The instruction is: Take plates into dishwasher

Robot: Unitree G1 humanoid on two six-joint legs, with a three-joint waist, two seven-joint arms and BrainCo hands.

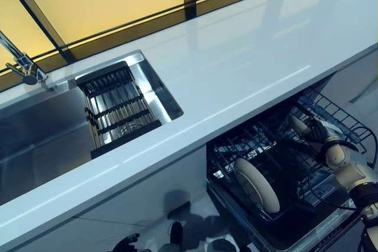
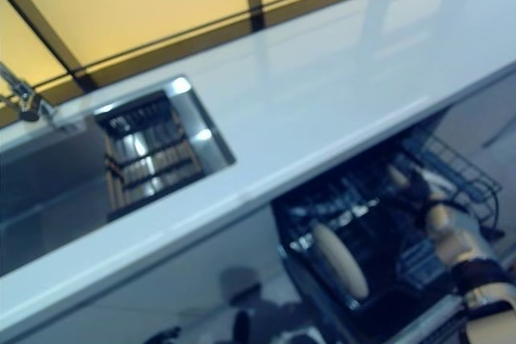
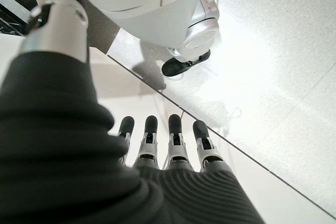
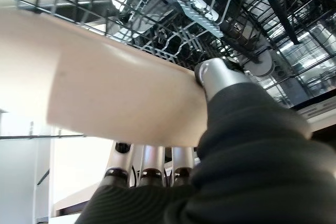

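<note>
While my right hand [image 4: 157,163] pinches the rigid, breakable cream plate [image 4: 110,93] at its rim, my left hand [image 3: 168,148] hangs slack-fingered at 7 o'clock.

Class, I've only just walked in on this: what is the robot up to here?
It is loading the dishwasher. Its right hand grips a beige plate over the pulled-out rack. Another plate already stands on edge in that rack. The left hand hangs idle by the floor, fingers straight. The sink shows no dishes.
</note>
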